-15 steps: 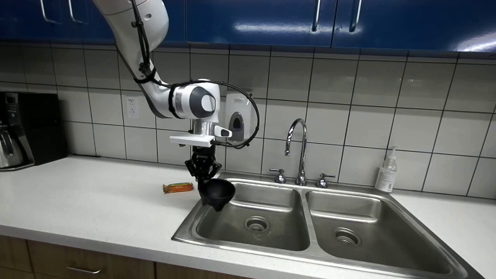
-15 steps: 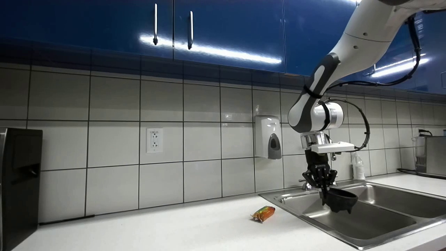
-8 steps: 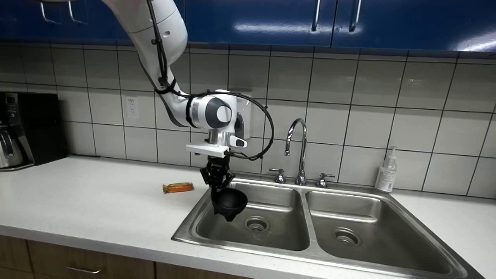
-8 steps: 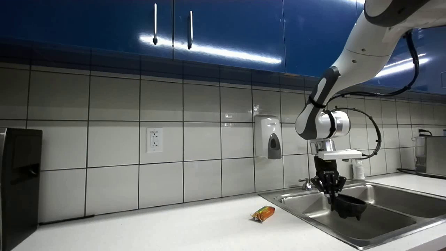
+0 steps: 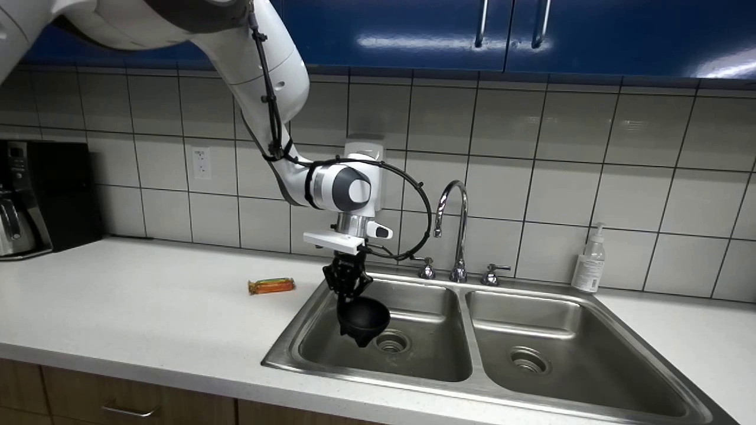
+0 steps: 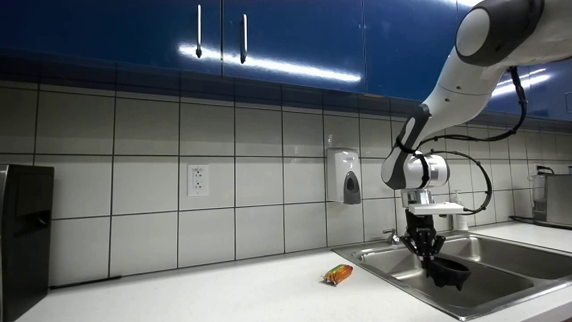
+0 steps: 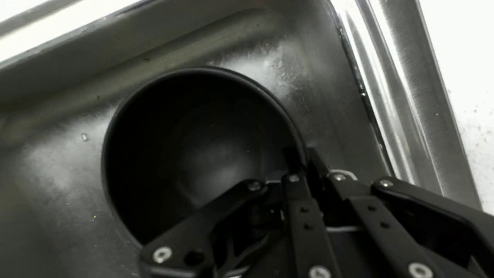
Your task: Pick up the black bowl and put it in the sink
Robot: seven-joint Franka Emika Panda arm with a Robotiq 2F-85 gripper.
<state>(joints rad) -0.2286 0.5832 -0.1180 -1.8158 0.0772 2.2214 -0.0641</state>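
In the wrist view, the gripper [image 7: 305,158] is closed onto the rim of the black bowl [image 7: 185,127], one fingertip inside and one outside, with only the wall thickness between them; only this view resolves that placement. Both exterior views locate the bowl within the outline of the sink [image 5: 428,351], at the basin nearer the orange packet [image 5: 271,286]; contact with the basin floor cannot be determined. The bowl's feet, hidden in the wrist view, project from its underside in both exterior views. In an exterior view, the wall dispenser [image 6: 341,174] stands clear of the arm [image 6: 462,89]; in an exterior view, the complete gooseneck faucet [image 5: 462,236] and both drains [image 5: 530,360] are exposed
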